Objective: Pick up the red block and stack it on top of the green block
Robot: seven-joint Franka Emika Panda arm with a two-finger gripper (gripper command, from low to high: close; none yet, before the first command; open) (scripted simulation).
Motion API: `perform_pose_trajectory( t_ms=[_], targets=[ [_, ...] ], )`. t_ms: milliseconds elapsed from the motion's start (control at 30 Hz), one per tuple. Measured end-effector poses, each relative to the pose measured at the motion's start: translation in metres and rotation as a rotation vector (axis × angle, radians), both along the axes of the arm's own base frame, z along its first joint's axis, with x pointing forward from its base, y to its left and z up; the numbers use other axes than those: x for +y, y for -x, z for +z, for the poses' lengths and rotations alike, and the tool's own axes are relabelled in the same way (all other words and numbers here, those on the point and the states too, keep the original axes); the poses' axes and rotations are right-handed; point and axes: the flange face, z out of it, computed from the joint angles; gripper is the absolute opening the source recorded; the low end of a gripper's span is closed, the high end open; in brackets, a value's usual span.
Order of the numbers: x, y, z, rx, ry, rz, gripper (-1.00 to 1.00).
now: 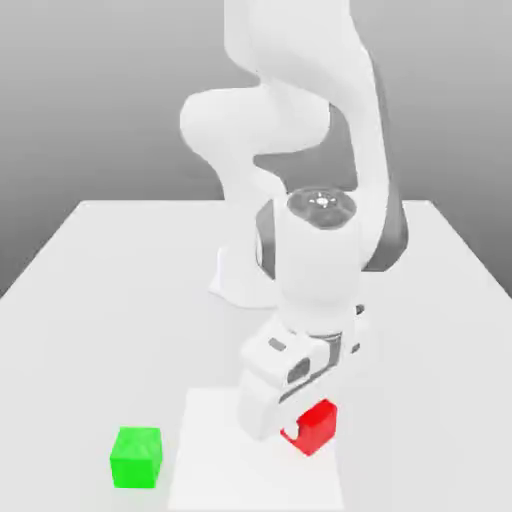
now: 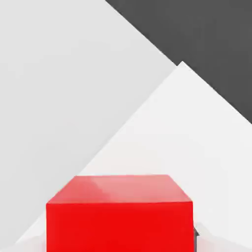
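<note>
The red cuboid block [image 1: 316, 427] is seen low, right of centre, in the exterior view. Below the white jointed arm [image 1: 318, 260], above a white flat square [image 1: 235, 480], it is grasped by the white two-finger gripper [image 1: 307, 429]. The green cube [image 1: 136, 458] is seen lower left.

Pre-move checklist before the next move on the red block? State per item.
1. Red block at the gripper: ok
2. Fingers closed firmly on it: cannot tell
3. Green block top free to stack on: ok
4. Red block over green block: not ok, it is off to the exterior view's right
5. Red block lifted off the white square: cannot tell
</note>
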Motion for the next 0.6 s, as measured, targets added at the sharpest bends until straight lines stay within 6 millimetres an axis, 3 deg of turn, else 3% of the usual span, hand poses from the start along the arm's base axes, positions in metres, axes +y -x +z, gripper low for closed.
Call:
perform_pose_trajectory(
  t_ms=[67,200,300,367,467,500,600],
  targets=[
    [-0.023,-0.007,0.015,0.0,0.0,-0.098,-1.0],
    [-0.122,-0.025,0.034,0.0,0.0,-0.494,-1.0],
    [-0.2,-0.024,0.048,-0.001,-0.001,-0.797,-1.0],
    [-0.209,-0.026,0.035,-0.001,-0.002,-0.848,-1.0],
    [-0.211,-0.027,0.001,-0.001,-0.001,-0.861,-1.0],
    [-0.211,-0.026,-0.008,-0.001,-0.001,-0.863,1.0],
    [-0.211,-0.026,-0.008,-0.001,-0.001,-0.863,1.0]
  ],
)
